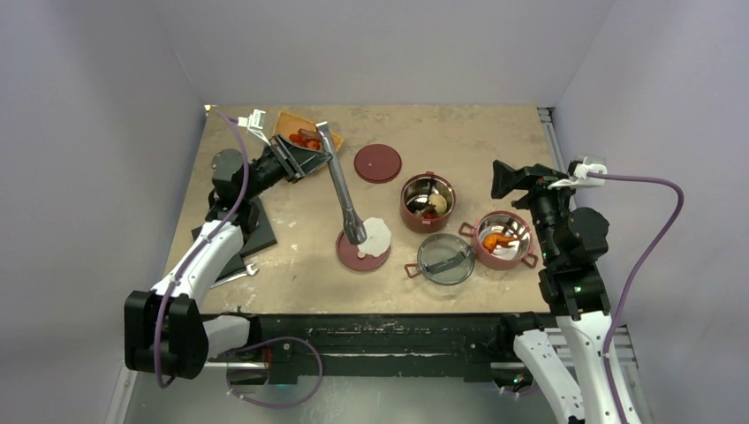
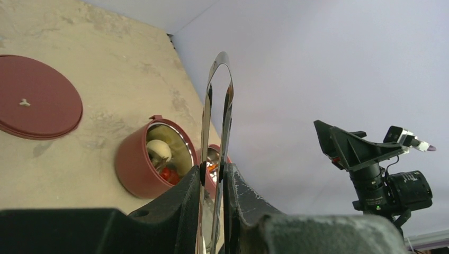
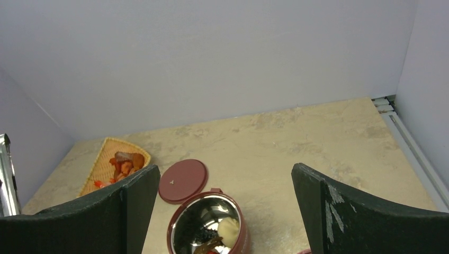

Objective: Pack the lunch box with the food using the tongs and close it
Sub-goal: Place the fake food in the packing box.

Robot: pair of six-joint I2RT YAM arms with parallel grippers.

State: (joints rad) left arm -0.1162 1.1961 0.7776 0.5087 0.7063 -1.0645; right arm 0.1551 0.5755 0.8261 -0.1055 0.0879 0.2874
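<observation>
My left gripper is shut on the slim silver tongs, squeezing both arms together. The tongs' lower end is over a dark-red disc lid, at a flat white slice; whether it grips the slice I cannot tell. The lunch box lies apart: one bowl holds pale, dark and red food, the other bowl an orange piece. Beside them are the smoky clear lid and a second disc lid. My right gripper is open above the bowls.
An orange fan-shaped tray with more food pieces sits at the back left behind the left gripper. A short silver wrench lies near the left arm's base. Walls close in the table on three sides.
</observation>
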